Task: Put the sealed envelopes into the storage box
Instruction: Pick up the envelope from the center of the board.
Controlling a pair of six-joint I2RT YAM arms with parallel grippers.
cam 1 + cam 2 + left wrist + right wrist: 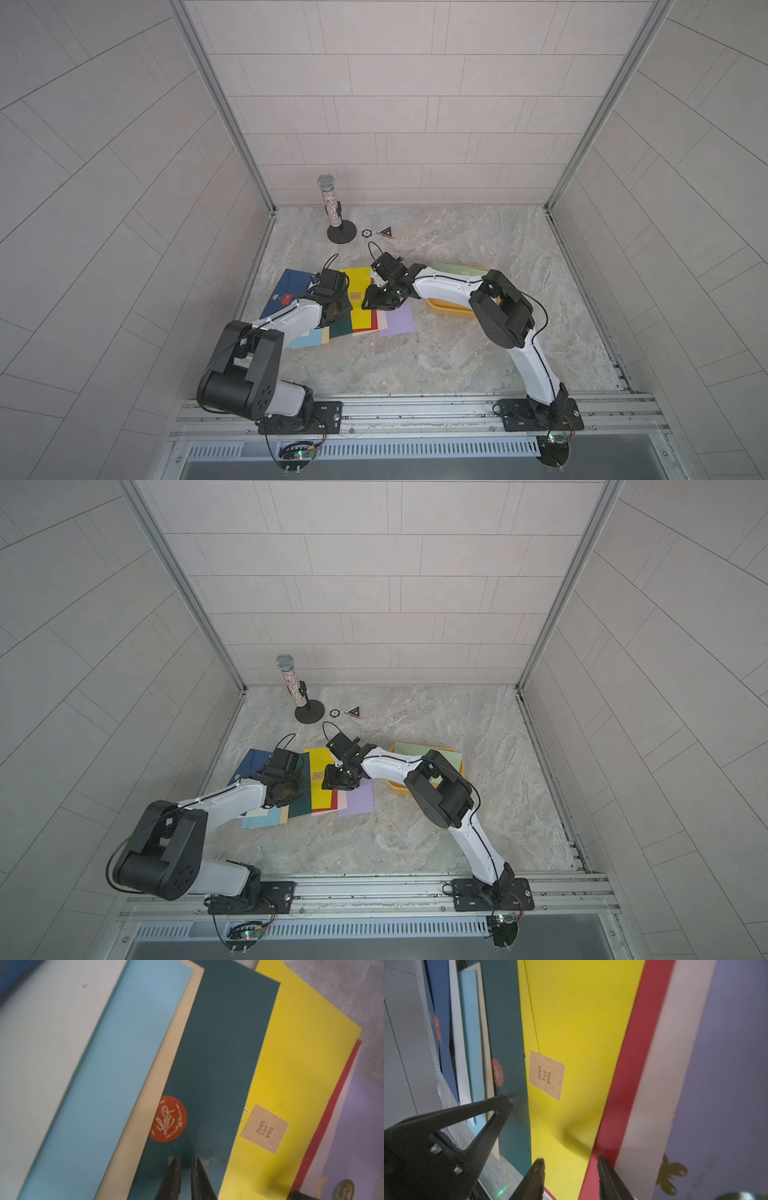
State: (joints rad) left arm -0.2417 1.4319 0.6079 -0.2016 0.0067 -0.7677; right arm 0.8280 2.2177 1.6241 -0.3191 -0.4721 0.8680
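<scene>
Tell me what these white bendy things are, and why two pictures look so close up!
They are two robot arms, the left arm and the right arm, each ending in a claw. Two pictures look down from above on the whole table. The close ones come from a little camera on each arm's wrist. On the table lie a fan of coloured envelopes, a mustard storage box with a light green envelope at it, a sparkly microphone and small badges. The left claw rests its tips, nearly together, on the dark green envelope. The right claw is open over the yellow envelope. Nothing is lifted.
</scene>
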